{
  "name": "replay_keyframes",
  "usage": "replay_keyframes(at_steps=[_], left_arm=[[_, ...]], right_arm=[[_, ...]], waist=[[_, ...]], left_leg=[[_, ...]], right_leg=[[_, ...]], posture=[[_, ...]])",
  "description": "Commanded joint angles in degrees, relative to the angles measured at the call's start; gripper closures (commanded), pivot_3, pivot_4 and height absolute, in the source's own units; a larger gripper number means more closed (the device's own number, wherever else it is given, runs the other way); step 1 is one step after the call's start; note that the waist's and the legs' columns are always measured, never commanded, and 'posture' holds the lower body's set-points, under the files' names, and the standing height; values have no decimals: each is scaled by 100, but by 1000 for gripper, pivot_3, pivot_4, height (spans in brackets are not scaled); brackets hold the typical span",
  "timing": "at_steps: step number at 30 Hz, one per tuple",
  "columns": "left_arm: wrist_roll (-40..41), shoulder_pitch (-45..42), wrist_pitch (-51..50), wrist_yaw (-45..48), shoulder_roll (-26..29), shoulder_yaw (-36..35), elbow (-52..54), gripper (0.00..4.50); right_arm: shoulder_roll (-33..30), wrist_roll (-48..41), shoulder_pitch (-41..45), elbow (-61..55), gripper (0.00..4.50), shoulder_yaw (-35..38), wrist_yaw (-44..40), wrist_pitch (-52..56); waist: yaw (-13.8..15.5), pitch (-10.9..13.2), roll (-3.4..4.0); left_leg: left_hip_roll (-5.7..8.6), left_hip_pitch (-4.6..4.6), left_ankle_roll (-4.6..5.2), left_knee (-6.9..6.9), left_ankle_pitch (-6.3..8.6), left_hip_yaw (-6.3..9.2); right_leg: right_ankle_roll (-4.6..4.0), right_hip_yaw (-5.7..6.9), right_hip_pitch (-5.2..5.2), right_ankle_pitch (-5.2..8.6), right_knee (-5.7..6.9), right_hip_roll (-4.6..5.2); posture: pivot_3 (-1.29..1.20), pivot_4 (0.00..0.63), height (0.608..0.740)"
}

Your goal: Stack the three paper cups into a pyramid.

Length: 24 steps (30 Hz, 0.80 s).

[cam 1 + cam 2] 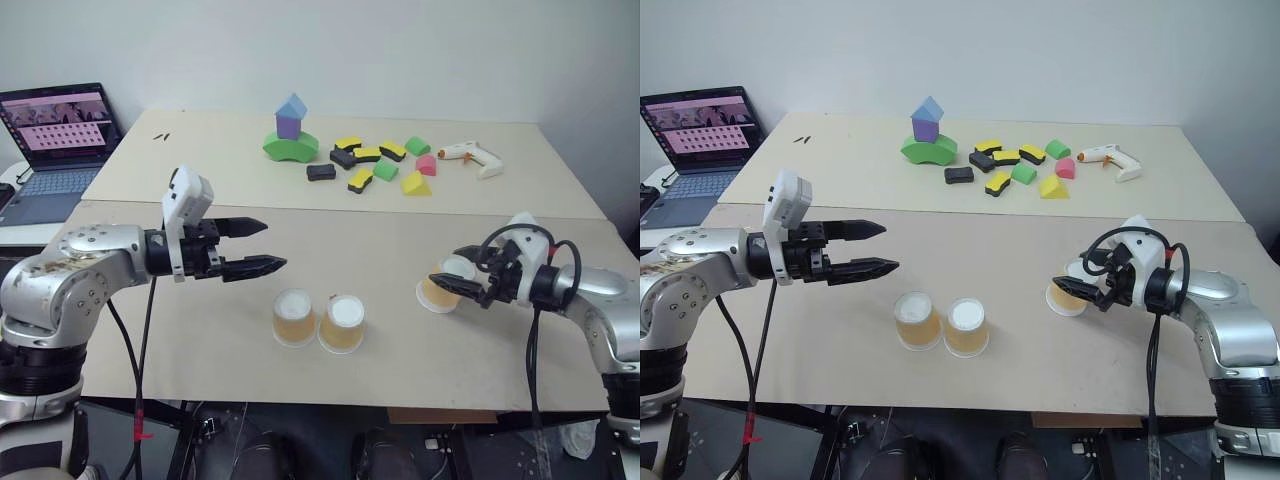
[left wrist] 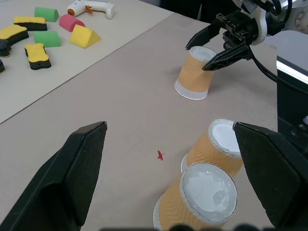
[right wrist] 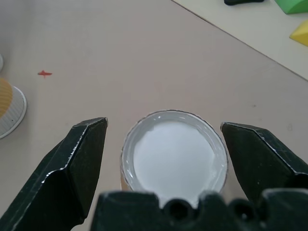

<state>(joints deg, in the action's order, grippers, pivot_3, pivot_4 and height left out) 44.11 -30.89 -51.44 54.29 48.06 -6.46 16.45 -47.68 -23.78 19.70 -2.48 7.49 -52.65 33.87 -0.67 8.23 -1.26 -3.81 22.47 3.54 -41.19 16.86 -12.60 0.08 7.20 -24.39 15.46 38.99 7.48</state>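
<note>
Two paper cups (image 1: 294, 317) (image 1: 342, 323) stand upside down side by side near the table's front edge, white bases up. The third cup (image 1: 438, 293) stands upside down further right. My right gripper (image 1: 445, 272) is open around this cup's upper part, one finger on each side. In the right wrist view its white base (image 3: 173, 151) sits between the fingers (image 3: 82, 159) with a gap on both sides. My left gripper (image 1: 275, 245) hovers open and empty above the table, left of the cup pair and pointing right. The left wrist view shows the pair (image 2: 207, 192) and the third cup (image 2: 195, 72).
At the back of the far table are a blue-purple-green block tower (image 1: 290, 130), several loose foam blocks (image 1: 380, 165) and a white glue gun (image 1: 472, 155). A laptop (image 1: 55, 140) stands at the left. A seam (image 1: 400, 212) divides the two tables. A small red mark (image 2: 160, 155) is on the tabletop.
</note>
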Motion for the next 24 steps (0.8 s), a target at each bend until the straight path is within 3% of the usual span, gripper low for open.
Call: replay_keyframes(at_steps=[1,7,16,20,24], left_arm=[[22,-2,20,-39,84,-152,133,0],[13,-2,35,-54,76,-137,98,0],[-40,-26,101,-18,47,-91,-18,0],[-106,-77,194,60,-18,6,-124,0],[-206,-129,282,141,-85,102,-230,0]], right_arm=[[-63,-22,121,-57,79,100,-32,-29],[-87,-19,127,-41,1778,122,-37,-20],[-274,-169,400,-378,1778,226,-89,201],[-1043,-774,1918,-557,1778,241,-860,908],[-1066,-1192,3210,-442,1778,-258,-1325,1548]], waist=[[-2,0,0],[-2,0,0],[-3,0,1],[-37,44,55],[-17,57,57]], left_leg=[[-1,0,0,0,0,0],[-1,-1,0,0,0,0],[-1,-1,0,0,0,-1],[0,1,0,-4,0,-5],[-11,6,-4,3,-3,-6]], right_leg=[[0,0,0,0,0,0],[0,0,0,0,1,-1],[0,0,-1,0,1,0],[-1,-2,-8,-1,5,0],[-10,-5,-23,2,8,-7]], posture=[[0,150,703],[0,150,703],[0,150,703],[0,150,703],[0,150,703]])
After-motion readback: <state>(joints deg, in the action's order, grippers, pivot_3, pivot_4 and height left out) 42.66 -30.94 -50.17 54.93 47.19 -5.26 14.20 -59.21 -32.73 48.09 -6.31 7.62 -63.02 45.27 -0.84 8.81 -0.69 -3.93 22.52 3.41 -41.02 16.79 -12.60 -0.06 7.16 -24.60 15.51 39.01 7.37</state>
